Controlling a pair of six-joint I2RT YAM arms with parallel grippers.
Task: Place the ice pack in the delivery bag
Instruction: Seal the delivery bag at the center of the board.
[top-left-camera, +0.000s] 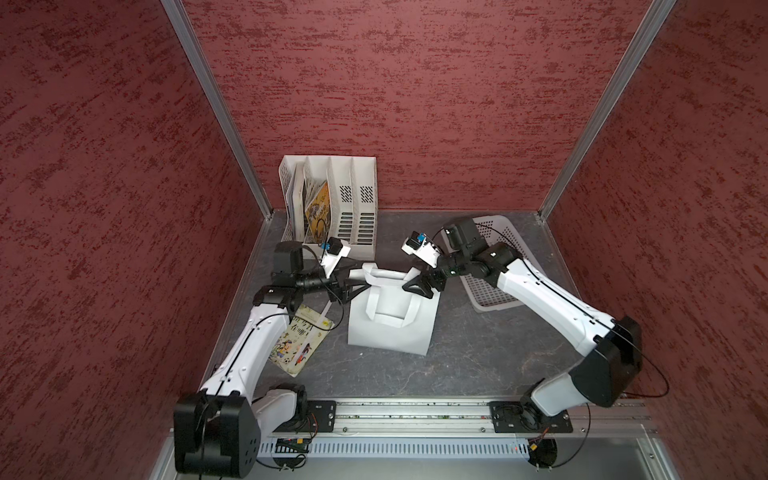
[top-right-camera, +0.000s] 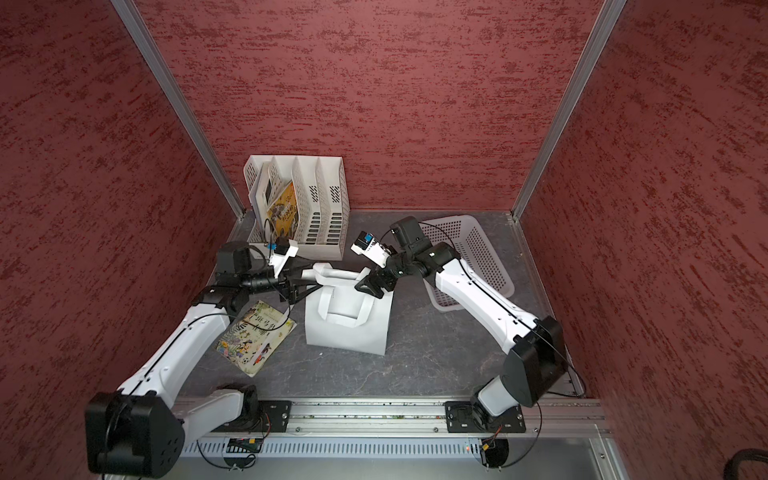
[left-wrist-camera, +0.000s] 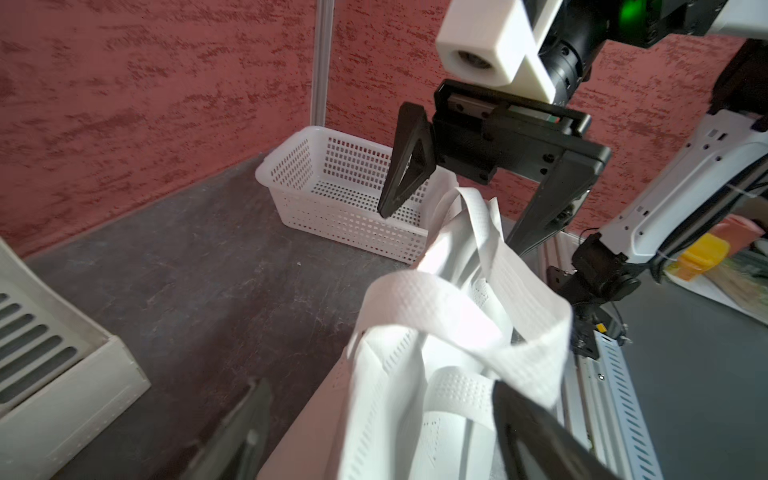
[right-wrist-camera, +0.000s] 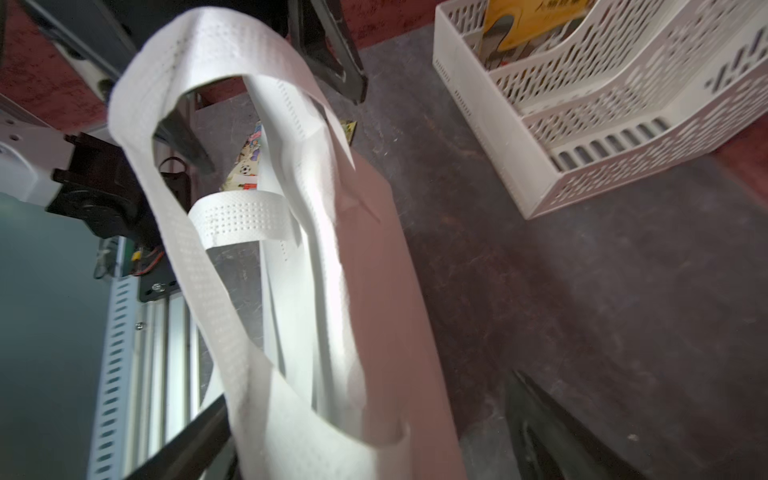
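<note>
At the bag's mouth, mid-table: left gripper (top-left-camera: 365, 274) and right gripper (left-wrist-camera: 449, 228) both spread wide, gripping nothing, one at each end of the delivery bag (top-left-camera: 390, 328). Loop handles (left-wrist-camera: 436, 307) flop between them. Ice pack not visible in any view; possibly inside, cannot tell. Judgement: bag light, limp, thin-walled; grasp a handle strap or the rim.

Delivery bag (top-left-camera: 390, 332) — matt embossed fabric
</note>
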